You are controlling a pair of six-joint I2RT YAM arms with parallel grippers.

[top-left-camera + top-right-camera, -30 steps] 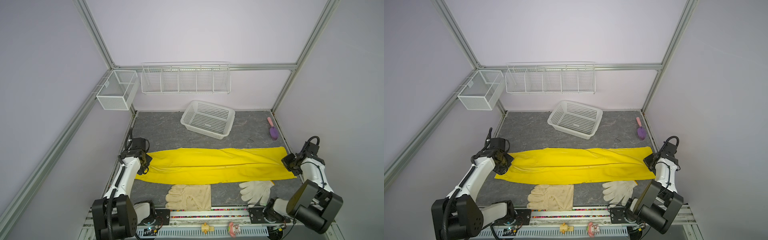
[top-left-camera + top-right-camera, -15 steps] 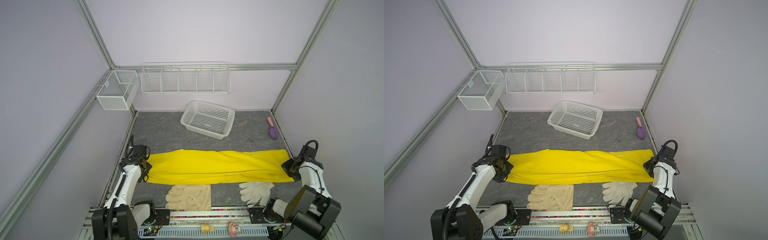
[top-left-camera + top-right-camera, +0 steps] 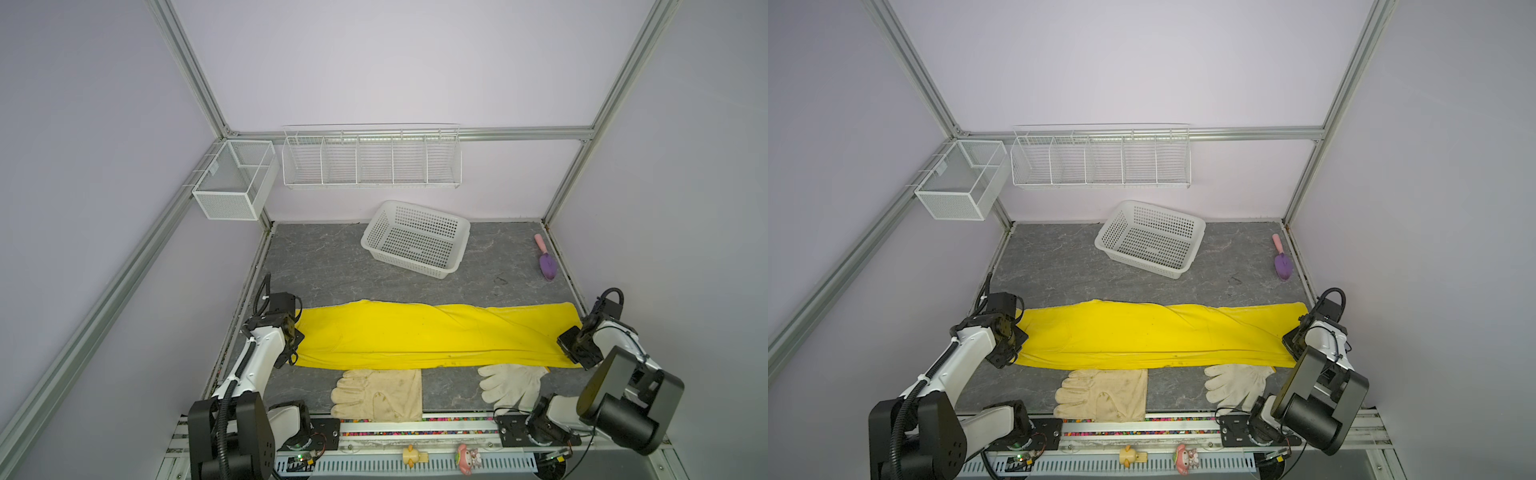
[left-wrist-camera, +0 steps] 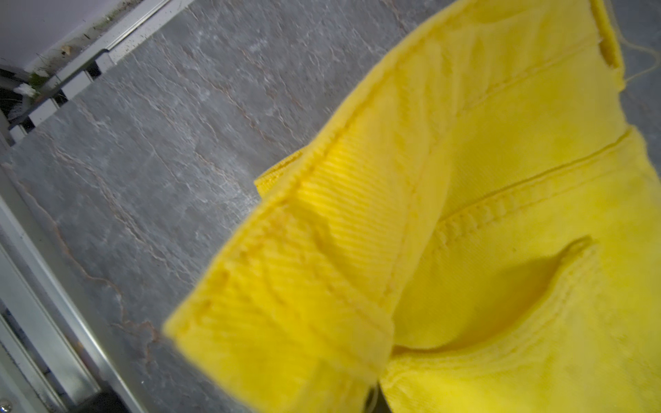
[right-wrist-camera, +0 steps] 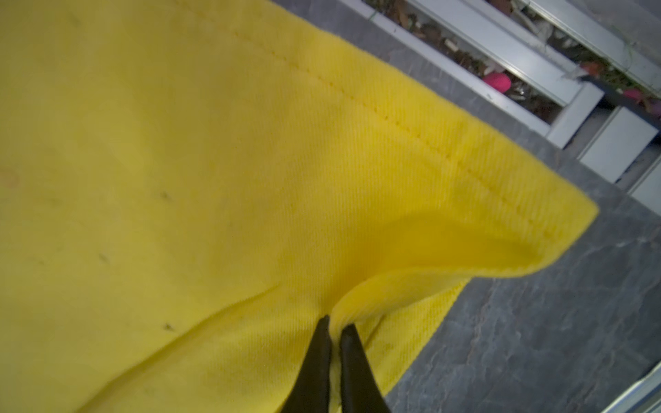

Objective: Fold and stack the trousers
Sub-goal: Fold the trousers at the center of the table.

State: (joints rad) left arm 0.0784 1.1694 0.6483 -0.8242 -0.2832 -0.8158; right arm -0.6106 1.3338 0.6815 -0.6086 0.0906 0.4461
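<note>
Plainly, the trousers (image 3: 415, 336) lie flat on the grey table (image 3: 332, 266) as one long yellow band across the lower middle of both top views, with the long axis running left to right in the frame. The left gripper (image 3: 296, 332) sits at the band's left end, by the waistband. The right gripper (image 3: 571, 347) sits at its right end, by the hems. Each arm has its own end and neither is near the middle.

In the right wrist view the two black fingers (image 5: 318, 357) stand almost together, with a raised fold of hem cloth nipped between them. In the left wrist view the waistband (image 4: 322, 229) rises close to the lens and the jaws barely show; they are closed, apparently on that waistband.

The next fold probably carries one end over to the other along that axis, a sideways sweep in the frame. The cream glove (image 3: 378, 395) and the white knitted glove (image 3: 509, 384) lie just below the band's lower edge, and a low sweep could drag them.
</note>
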